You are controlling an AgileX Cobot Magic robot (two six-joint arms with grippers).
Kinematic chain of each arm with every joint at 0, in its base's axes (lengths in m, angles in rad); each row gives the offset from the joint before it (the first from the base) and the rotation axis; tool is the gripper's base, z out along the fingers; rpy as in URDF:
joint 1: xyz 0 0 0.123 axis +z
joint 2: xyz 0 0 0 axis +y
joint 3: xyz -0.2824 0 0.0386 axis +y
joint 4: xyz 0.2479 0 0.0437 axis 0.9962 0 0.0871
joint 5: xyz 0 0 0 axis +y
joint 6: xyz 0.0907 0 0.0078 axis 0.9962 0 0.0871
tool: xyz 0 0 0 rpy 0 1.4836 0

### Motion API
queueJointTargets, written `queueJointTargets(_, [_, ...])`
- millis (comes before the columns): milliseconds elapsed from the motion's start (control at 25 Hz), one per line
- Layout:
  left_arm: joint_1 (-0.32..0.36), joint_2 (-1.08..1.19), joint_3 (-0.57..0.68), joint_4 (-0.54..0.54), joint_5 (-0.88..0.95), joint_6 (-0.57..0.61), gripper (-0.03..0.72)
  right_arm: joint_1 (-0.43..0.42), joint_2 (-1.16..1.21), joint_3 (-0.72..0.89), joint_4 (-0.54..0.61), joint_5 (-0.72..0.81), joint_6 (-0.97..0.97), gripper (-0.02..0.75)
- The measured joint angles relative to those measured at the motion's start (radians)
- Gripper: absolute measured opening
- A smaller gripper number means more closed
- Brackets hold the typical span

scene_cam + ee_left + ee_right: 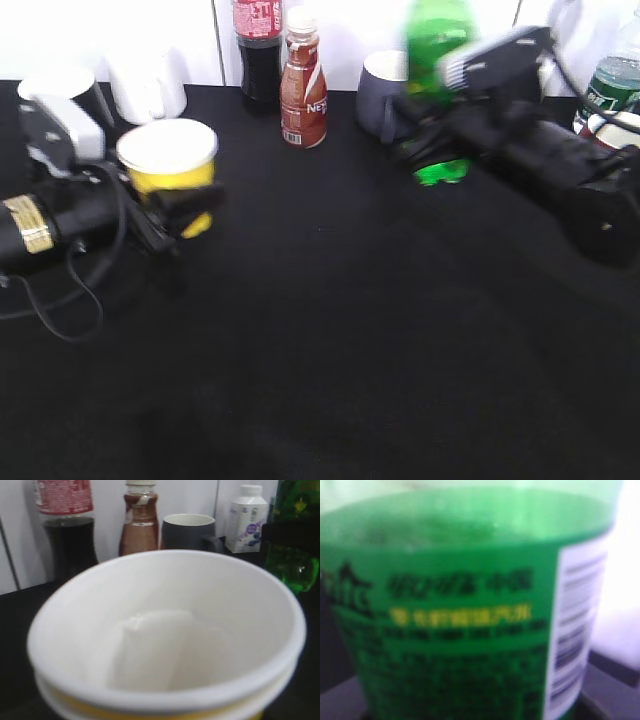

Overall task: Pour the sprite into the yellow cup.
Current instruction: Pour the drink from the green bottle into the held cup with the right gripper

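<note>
The yellow cup [168, 178], with white rim and white inside, sits in my left gripper [186, 206], whose dark fingers close round its lower body at the left of the table. It fills the left wrist view [165, 645], is empty, and hides the jaws there. The sprite [437, 38], a tall bright green bottle, is held upright off the table at the back right. My right gripper [424, 125] is shut round its middle. Its label fills the right wrist view [470, 605], hiding the jaws. The bottle also shows in the left wrist view [292, 555], to the right of the cup.
Along the back stand a white mug [148, 82], a cola bottle [258, 45], a brown drink bottle [303, 92] and a dark grey mug [378, 92]. A dark green bottle [612, 85] stands at far right. A small white bottle [246, 517] stands to the right of the grey mug.
</note>
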Motion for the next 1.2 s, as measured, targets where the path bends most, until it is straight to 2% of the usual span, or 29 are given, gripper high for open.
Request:
queueJointTargets(40, [-0.033, 0.000, 0.000, 0.012, 0.000, 0.000, 0.430, 0.047, -0.004, -0.025, -0.049, 0.060, -0.064, 0.448])
queueJointTargets(160, [-0.064, 0.000, 0.000, 0.018, 0.000, 0.000, 0.430, 0.094, -0.004, -0.089, -0.087, 0.195, -0.275, 0.447])
queueJointTargets(320, [-0.064, 0.000, 0.000, 0.048, 0.000, 0.000, 0.430, 0.097, -0.004, -0.109, -0.087, 0.222, -0.624, 0.447])
queueJointTargets(520, [-0.064, 0.000, 0.000, 0.168, 0.000, 0.000, 0.430, 0.097, -0.004, -0.109, -0.087, 0.222, -0.862, 0.447])
queueJointTargets(680, [-0.064, 0.000, 0.000, 0.233, 0.026, 0.000, 0.430, 0.097, -0.004, -0.109, -0.087, 0.222, -1.010, 0.447])
queueJointTargets(920, [-0.064, 0.000, 0.000, 0.238, 0.030, 0.000, 0.430, 0.097, -0.004, -0.109, -0.014, 0.149, -1.250, 0.441])
queueJointTargets(1200, [-0.064, 0.000, 0.000, 0.238, 0.026, 0.000, 0.430, 0.097, -0.004, -0.109, 0.017, 0.108, -1.323, 0.440])
